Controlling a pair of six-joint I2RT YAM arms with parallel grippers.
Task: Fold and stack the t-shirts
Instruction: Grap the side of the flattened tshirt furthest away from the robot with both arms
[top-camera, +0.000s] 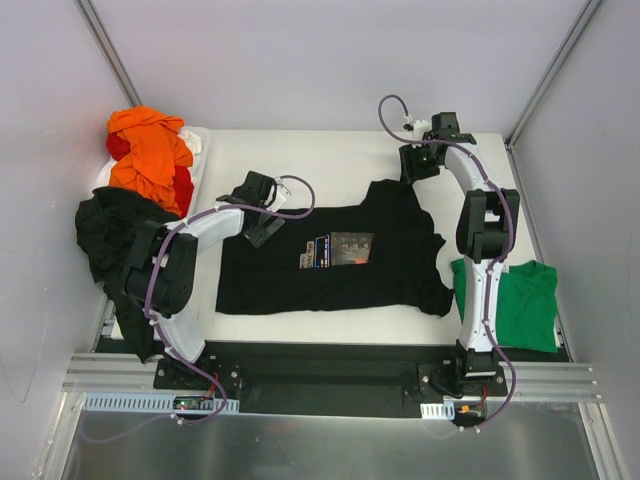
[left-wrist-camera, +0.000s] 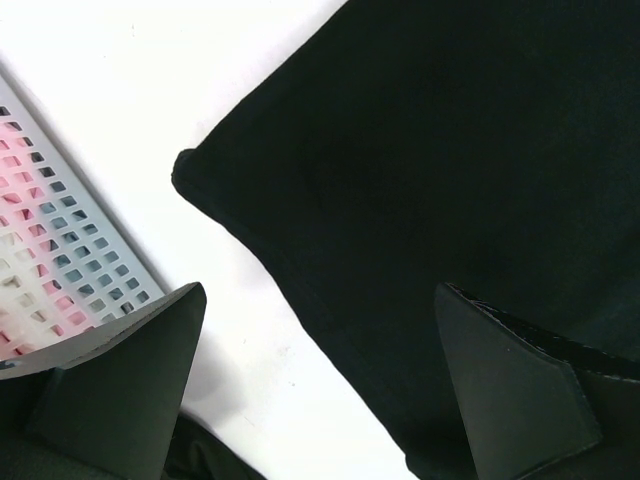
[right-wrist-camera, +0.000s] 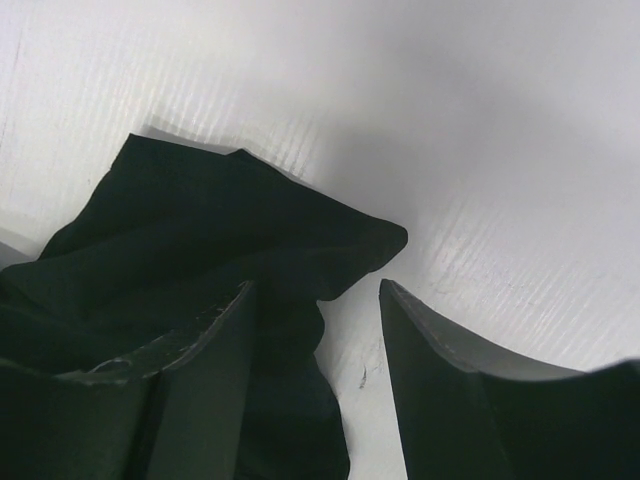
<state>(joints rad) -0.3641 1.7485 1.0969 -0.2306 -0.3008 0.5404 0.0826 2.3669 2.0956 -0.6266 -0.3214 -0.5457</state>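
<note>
T-shirts (top-camera: 140, 190) lie heaped at the left: an orange shirt (top-camera: 148, 152), a red shirt (top-camera: 183, 188) and a black shirt (top-camera: 105, 230). The left claw (top-camera: 250, 215) hangs wide open over a corner of the printed shirt (top-camera: 390, 250), which lies flat on the table (top-camera: 330, 165). The right claw (right-wrist-camera: 315, 290) is open at its far corner. The green shirt (top-camera: 525, 305) lies on the right.

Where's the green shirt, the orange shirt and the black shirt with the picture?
green shirt (top-camera: 527, 305): top view, its flat middle.
orange shirt (top-camera: 150, 152): top view, its crumpled middle.
black shirt (top-camera: 340, 249): top view, its chest print.
</note>
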